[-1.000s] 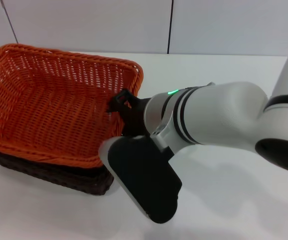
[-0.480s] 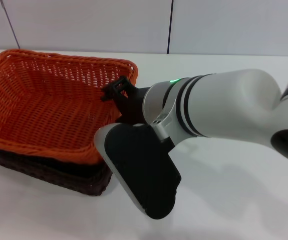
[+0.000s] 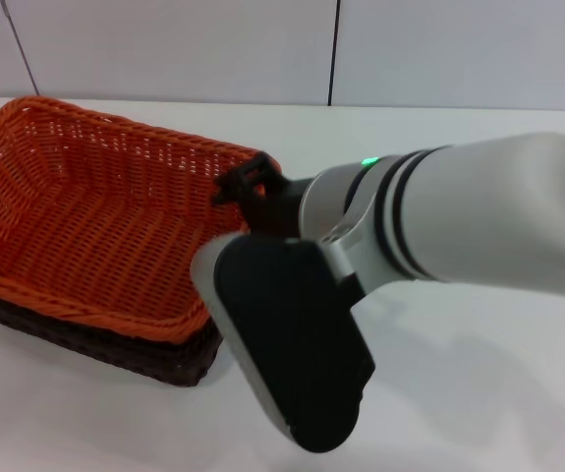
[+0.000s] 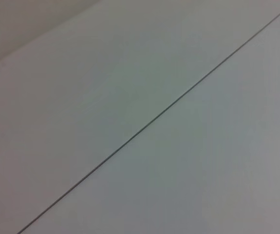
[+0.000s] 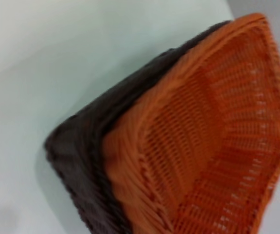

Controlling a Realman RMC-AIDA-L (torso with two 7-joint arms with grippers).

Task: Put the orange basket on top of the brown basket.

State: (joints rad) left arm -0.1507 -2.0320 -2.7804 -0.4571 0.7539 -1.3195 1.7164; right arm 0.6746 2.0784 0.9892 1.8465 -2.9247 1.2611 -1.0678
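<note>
Head view, L to R: the orange basket (image 3: 95, 211) sits nested in the brown basket (image 3: 115, 342) at the left of the white bench (image 3: 479, 393), the brown one showing only as a dark band under the orange rim along the near side and near-right corner. The orange one looks level, so I judge it already seated. At its right rim is the right pincer (image 3: 246, 185), a black tip at the weave; whether it is clamped on the rim or slack I cannot tell, as the forearm covers most of it. The right arm fills the right half of this view.

Right wrist view shows the orange basket (image 5: 213, 141) inside the brown basket (image 5: 91, 146), brown wall hugging it at one corner.

The left pincer is nowhere visible; its wrist cam sees only a pale surface w/ a thin seam.

Risk: a finger caught in the weave could drag both baskets on withdrawal.
</note>
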